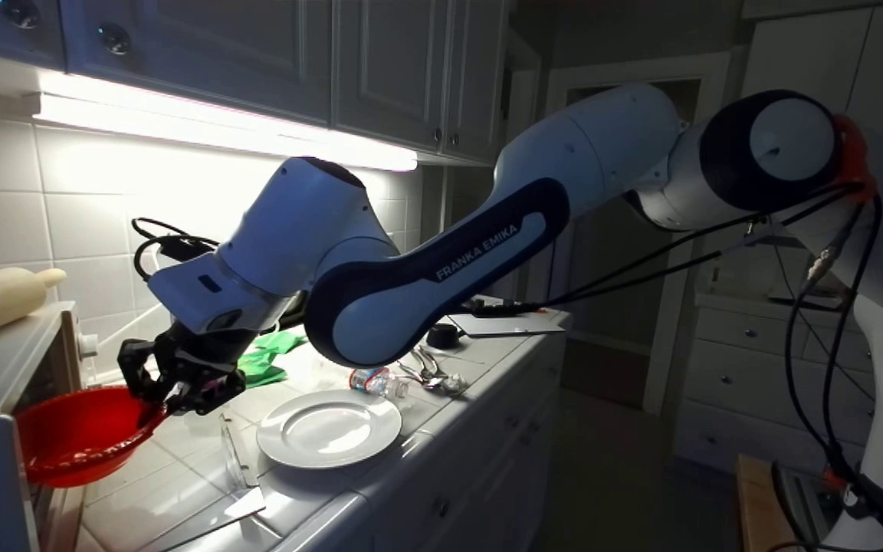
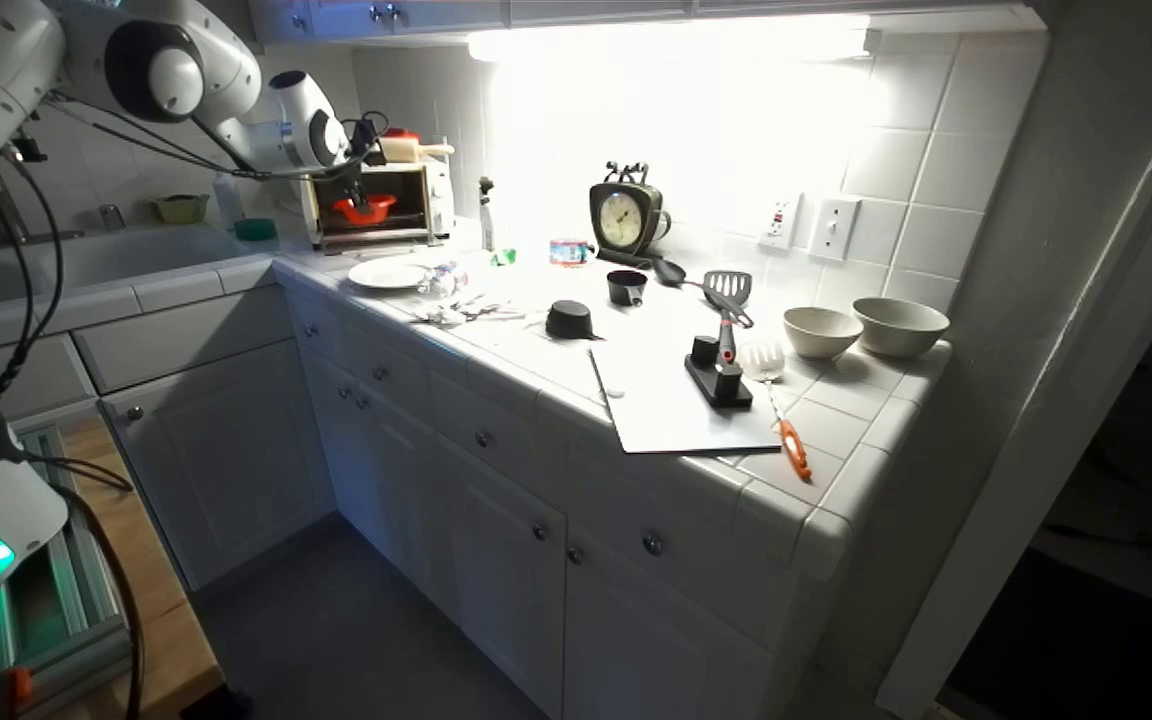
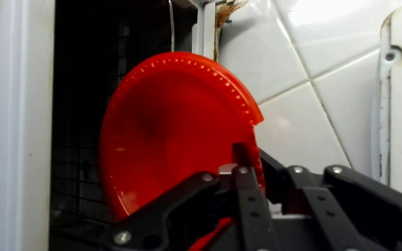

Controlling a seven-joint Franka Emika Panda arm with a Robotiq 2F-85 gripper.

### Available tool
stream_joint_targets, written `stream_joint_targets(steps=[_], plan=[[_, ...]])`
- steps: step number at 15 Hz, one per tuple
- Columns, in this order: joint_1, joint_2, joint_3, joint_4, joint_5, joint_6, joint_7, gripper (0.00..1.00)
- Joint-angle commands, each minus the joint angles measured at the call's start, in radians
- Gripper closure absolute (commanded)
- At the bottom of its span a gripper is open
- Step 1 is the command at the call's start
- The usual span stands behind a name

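— Black gripper (image 3: 255, 157) is looming nearest in the wrist view. How is it holding?

— Nearly closed: its fingers (image 3: 272, 167) are standing a thin gap apart, one inside and one outside, pinching the edge of the red bowl (image 3: 187, 122).

— Where is the bowl hanging?

— At the mouth of the toaster oven (image 1: 8, 356), partly overlapping the dark cavity where the wire rack (image 3: 77, 179) is showing. How deep it is reaching, I'm not managing to tell.

— What are you advising on handling?

— Judgement: weight is acting well to one side of the pinch, so the bowl is probably wanting to droop or swivel. I'm favouring slow, straight travel with the bowl level, plus a steady squeeze, as thin plastic is likely flexing under load.

— Any clearance worries?

— Oven frame (image 3: 35, 139) is running near the bowl, so I'm recommending checking both exterior views ahead of any sideways move. White plate (image 1: 330, 429) is lying flat on the counter (image 1: 480, 353), apart from the bowl. I'm also suggesting confirming solid support beneath ahead of loosening the grip; whether anything is touching the underside, I'm not seeing.
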Motion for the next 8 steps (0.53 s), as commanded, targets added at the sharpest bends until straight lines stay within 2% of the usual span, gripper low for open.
stream_joint_targets(steps=[1,8], plan=[[0.022,0.034,-0.014,0.073,0.048,-0.028,-0.050,0.98],[0.044,0.067,-0.016,0.125,0.053,-0.049,-0.057,0.98]])
